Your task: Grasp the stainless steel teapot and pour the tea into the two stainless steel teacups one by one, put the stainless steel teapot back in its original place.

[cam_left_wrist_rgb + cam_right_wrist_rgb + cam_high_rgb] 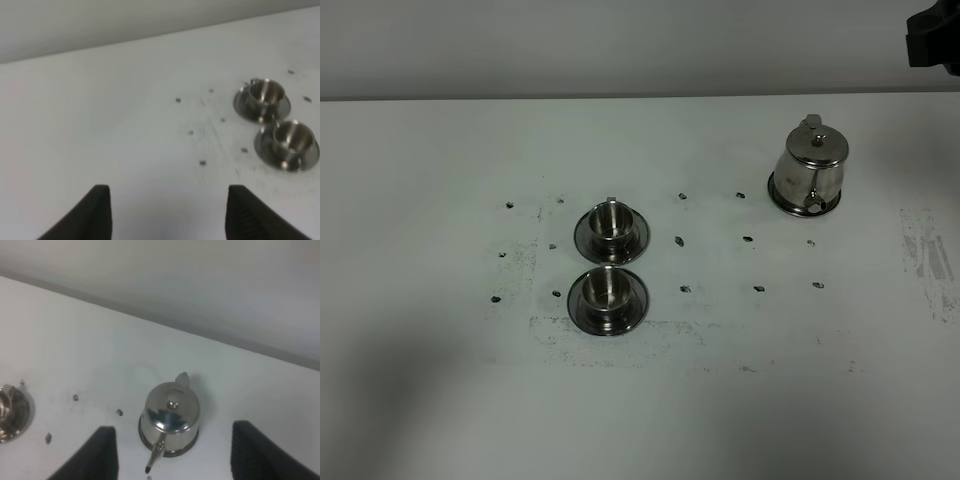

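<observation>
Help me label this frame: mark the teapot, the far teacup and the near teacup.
teapot (820, 160), exterior high view, on its body
far teacup (611, 222), exterior high view, in its bowl
near teacup (608, 289), exterior high view, in its bowl

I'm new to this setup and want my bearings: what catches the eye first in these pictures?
The shiny steel teapot stands out first, upright toward the far right of the white table. Next come the two small steel cups, one just behind the other, a little left of centre. Dark specks dot the tabletop around and between them.
</observation>
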Robot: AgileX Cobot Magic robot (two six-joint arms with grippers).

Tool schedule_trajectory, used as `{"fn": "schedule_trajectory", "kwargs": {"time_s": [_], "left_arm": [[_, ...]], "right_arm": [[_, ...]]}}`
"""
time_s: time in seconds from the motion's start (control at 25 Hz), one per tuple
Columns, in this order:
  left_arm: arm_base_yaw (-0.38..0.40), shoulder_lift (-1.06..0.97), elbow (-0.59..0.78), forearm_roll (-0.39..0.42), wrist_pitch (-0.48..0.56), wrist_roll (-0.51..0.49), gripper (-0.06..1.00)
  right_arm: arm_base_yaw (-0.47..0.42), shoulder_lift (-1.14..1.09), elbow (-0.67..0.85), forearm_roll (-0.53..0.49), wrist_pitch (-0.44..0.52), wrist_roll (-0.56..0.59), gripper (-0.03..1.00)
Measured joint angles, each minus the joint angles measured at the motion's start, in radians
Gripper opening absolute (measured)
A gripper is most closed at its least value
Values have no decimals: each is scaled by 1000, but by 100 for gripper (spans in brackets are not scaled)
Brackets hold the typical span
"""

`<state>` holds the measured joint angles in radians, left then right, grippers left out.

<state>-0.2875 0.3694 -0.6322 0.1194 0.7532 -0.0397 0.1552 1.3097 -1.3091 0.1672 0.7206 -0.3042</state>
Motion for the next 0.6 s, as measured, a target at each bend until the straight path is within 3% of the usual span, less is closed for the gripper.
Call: {"fn": "schedule_trajectory", "kwargs": {"time_s": [0.36, 0.6], "left_arm": [[0, -278, 25, -84, 252, 10, 49], [0, -363, 75, -119, 287, 70, 49]], "right_arm": [[0, 0, 0, 10, 15, 1, 51], [0, 0, 0, 24, 21, -1, 51]]}}
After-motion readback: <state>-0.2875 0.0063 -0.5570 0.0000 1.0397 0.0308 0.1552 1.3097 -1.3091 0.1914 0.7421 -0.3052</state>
